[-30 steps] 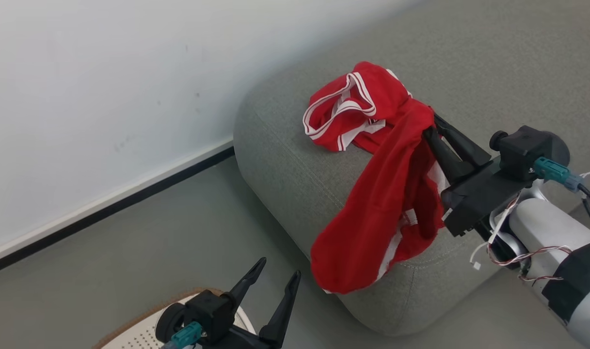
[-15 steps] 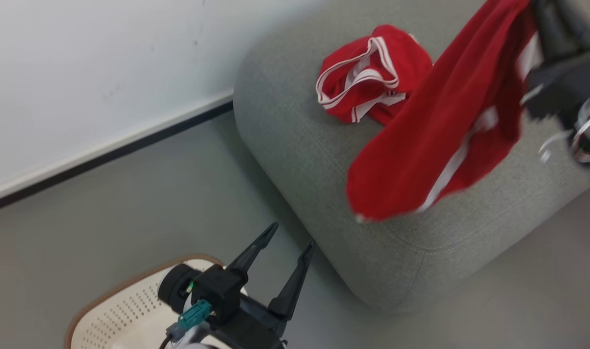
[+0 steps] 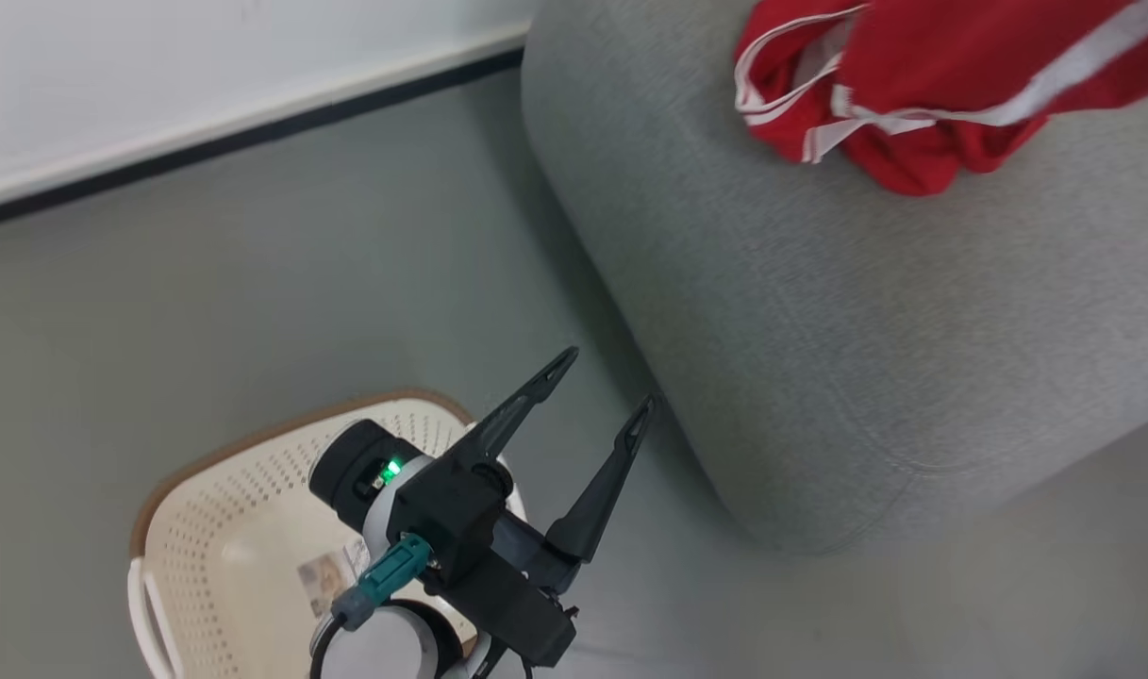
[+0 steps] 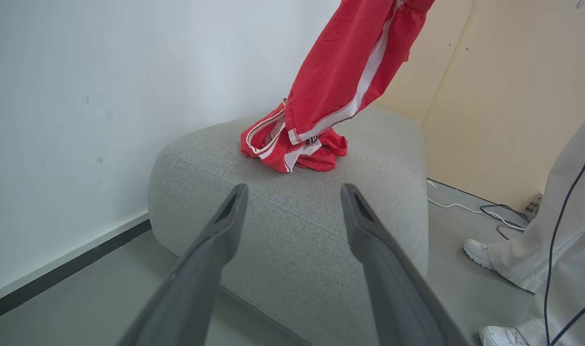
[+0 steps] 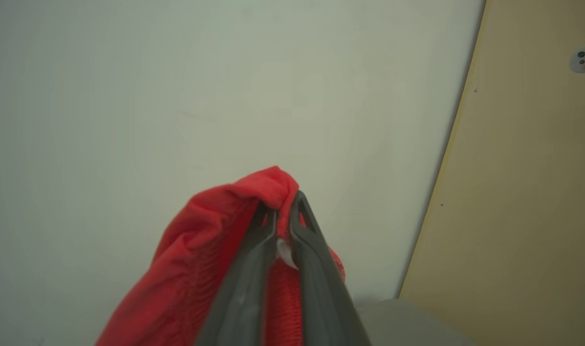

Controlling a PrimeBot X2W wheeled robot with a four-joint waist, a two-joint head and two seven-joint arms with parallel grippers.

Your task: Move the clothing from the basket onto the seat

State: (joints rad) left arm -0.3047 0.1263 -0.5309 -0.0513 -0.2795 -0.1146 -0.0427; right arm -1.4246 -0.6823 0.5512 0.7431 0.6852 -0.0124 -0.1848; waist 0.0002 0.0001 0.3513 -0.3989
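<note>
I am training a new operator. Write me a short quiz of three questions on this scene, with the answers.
1. True or false: the left gripper is shut.
2. Where does the crumpled garment lie? A: on the floor. B: on the seat. C: between the left gripper's fingers.
3. What does the right gripper pinch?
Key: 1 false, its fingers stand wide apart; 2 B; 3 the hanging garment.
</note>
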